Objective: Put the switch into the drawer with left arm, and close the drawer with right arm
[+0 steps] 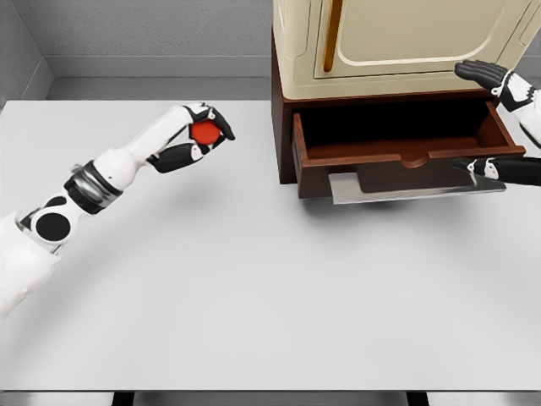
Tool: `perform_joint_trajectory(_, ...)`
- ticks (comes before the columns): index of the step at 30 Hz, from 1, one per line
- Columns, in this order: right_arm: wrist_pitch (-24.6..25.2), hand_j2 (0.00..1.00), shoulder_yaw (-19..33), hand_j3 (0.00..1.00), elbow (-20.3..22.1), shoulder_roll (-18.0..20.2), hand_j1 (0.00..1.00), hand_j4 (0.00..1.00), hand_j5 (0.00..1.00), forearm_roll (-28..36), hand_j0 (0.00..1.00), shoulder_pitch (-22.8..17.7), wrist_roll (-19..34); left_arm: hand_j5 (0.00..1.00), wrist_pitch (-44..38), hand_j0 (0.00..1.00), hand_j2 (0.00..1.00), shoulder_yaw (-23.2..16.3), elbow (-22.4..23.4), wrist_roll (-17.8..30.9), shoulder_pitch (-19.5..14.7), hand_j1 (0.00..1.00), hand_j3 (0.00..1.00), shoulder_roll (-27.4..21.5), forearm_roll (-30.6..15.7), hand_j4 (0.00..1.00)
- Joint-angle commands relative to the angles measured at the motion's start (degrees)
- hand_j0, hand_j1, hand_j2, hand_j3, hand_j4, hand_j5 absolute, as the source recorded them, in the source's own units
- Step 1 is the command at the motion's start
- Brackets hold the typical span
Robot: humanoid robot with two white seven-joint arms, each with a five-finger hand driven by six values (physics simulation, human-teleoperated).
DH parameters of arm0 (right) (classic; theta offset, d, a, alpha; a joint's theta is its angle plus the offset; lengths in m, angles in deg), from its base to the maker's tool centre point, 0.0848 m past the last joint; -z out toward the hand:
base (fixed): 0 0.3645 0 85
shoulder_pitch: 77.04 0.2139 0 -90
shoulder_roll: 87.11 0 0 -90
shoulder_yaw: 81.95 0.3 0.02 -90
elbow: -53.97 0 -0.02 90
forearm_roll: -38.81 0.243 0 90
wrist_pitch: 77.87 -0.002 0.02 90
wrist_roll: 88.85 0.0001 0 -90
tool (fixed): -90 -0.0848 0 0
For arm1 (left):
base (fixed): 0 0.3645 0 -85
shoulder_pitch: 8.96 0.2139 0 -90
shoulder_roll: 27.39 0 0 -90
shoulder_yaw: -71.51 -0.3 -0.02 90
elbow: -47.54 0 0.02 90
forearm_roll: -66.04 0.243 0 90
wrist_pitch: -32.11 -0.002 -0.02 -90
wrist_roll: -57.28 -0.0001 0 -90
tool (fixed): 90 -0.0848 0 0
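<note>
Nearest to us, our left arm [76, 190] comes in from the lower left and reaches up across the white table [254, 288]. Our left hand [196, 135] is held above the table's far left part, fingers curled tight around the switch [204, 131], a small red thing that shows between the black fingertips. Its shape beyond that red patch is hidden by the fingers. Hand and switch are well apart from the drawer [406, 144], to its left.

On the table's far right stands a dark brown cabinet [284, 127] with a cream box [397, 38] on top. Its drawer is pulled out toward us and stands open; the inside is dark and we see nothing in it. A thin grey plate [406, 190] juts out just under the drawer front.

Our right hand [499, 123] is at the drawer's right end, at the picture's edge. Its fingers are spread: the upper fingers [482, 72] lie stretched out above the drawer's back right corner, in front of the cream box, and a lower black digit [478, 167] is just beside the right end of the drawer front. It grasps nothing. Whether the digit touches the wood, we cannot tell.
</note>
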Motion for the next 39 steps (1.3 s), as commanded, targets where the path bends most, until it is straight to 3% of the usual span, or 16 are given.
perform_joint_trajectory(1,0.06,1.00,0.01,1.00,0.02,0.06,1.00,1.00,1.00,0.39,1.00,0.00,-0.03,0.41,-0.07,0.41,0.41,0.29,-1.81,-0.10,0.00,0.41,0.41,-0.19,0.27,0.41)
perform_joint_trajectory(9,0.06,1.00,-0.08,1.00,0.02,0.06,1.00,1.00,1.00,0.39,1.00,0.09,-0.03,0.41,-0.18,0.41,0.41,0.02,-3.22,-0.10,-1.85,0.41,0.41,-0.46,0.35,0.41)
perform_joint_trajectory(17,0.06,1.00,-0.08,1.00,0.02,0.06,1.00,1.00,1.00,0.39,1.00,0.09,-0.03,0.41,-0.62,0.41,0.41,-1.12,-4.71,-0.02,-3.78,0.41,0.41,0.60,3.52,0.41)
perform_joint_trajectory(29,0.06,1.00,-0.08,1.00,0.02,-0.03,1.00,1.00,1.00,0.39,1.00,0.09,-0.03,0.41,-2.29,0.41,0.41,-4.11,-4.18,0.07,-7.91,0.41,0.41,6.92,6.15,0.41)
perform_joint_trajectory(39,0.06,1.00,-0.08,1.00,0.02,-0.03,1.00,1.00,1.00,0.39,1.00,0.09,-0.03,0.41,-2.38,0.41,0.41,-5.34,-2.51,0.07,-11.60,0.41,0.41,9.47,6.16,0.41)
